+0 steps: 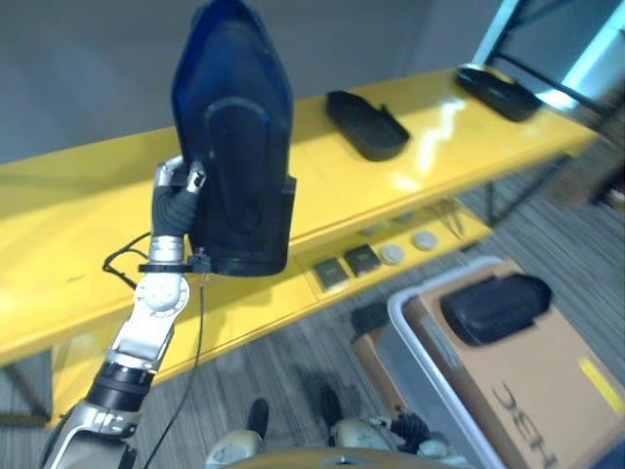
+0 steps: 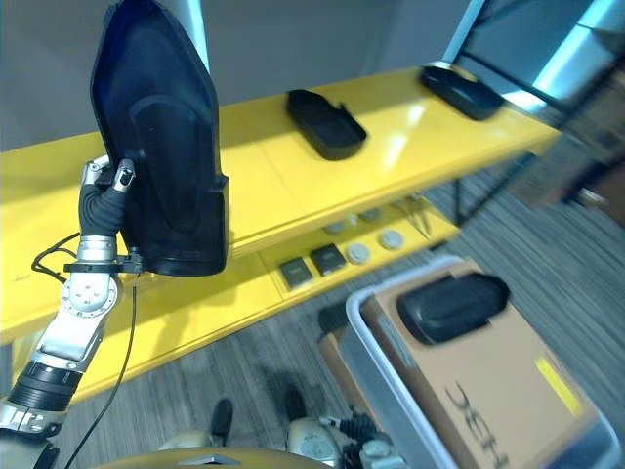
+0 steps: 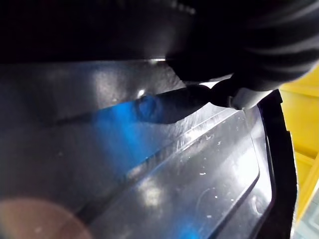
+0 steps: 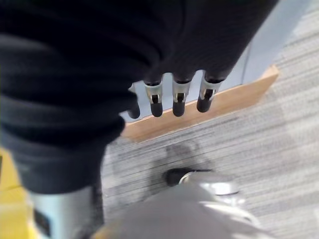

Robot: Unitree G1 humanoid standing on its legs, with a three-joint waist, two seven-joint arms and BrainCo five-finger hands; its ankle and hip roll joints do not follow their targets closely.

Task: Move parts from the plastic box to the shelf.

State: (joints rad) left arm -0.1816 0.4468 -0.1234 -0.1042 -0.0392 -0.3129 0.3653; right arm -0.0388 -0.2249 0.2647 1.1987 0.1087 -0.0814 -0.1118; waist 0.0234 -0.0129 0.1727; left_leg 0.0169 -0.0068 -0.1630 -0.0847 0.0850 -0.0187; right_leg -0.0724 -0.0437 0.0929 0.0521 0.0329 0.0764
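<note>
The left arm rises from the lower left, bent upward at the wrist, and the left hand holds a large black part upright above the yellow shelf. Its fingers are curled on the part's edge, with a dark-tipped finger showing at the rim beside the ribbed wrist cover. In the left wrist view a thumb tip presses on the part's glossy inner face.

The held part is a long shell of dark, shiny plastic, pointed and narrow at the top, wider and squared at the bottom, with a raised oval panel down its middle. Its surface carries blue reflections and fine scratches.

The right hand hangs over grey striped carpet, its fingers hanging fairly straight in a row and holding nothing.

The shelf is smooth, glossy yellow, with a lower ledge. Two more black parts lie on top: a second part near the middle and a third part toward the far right end. On the ledge sit small dark squares and round discs.

At lower right stands the plastic box, pale grey with rounded rim, holding a brown cardboard box. A fourth black part rests on that cardboard box.
</note>
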